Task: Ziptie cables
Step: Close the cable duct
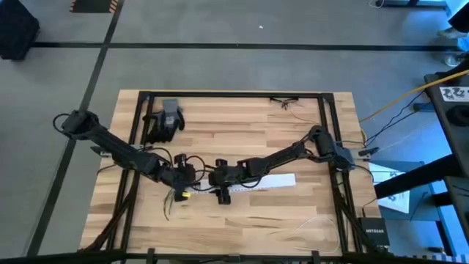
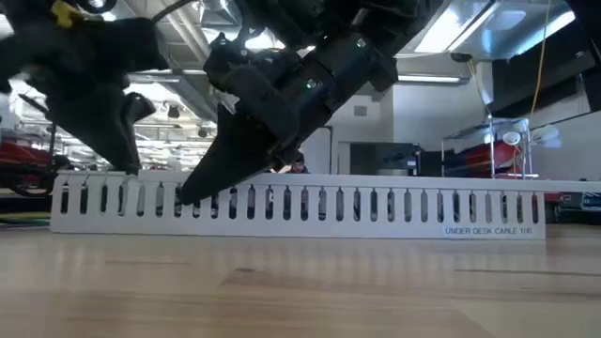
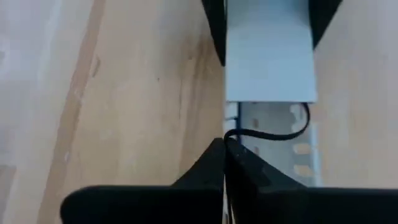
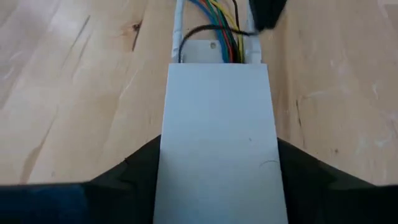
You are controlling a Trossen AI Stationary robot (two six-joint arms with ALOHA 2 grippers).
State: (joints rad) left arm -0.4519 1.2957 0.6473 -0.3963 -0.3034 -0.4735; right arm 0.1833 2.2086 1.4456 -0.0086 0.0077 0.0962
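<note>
Right gripper (image 1: 222, 192) low over the middle of the table, toward the near edge. In the right wrist view its dark fingers (image 4: 134, 163) stand wide on either side of a flat light-grey plastic cover strip (image 4: 217, 137); whether they press it, cannot tell. That cover lies on a long white slotted cable duct (image 2: 300, 205), printed "UNDER DESK CABLE", lying lengthwise across the light wooden slatted table (image 1: 242, 125).

Left gripper (image 1: 182, 178) just beside the right one, at the duct's left end. Fingers (image 3: 214, 163) closed to a narrow point; a thin dark wire (image 3: 273, 133) curls right at the tips, but a grip on it cannot be confirmed.

The cables (image 4: 222, 28), a bundle of thin dark, blue, green and yellow wires, lie inside the duct's channel, showing where the cover ends.

Dark grey and black work glove (image 1: 165, 122) near the far left corner, well apart from both grippers.
</note>
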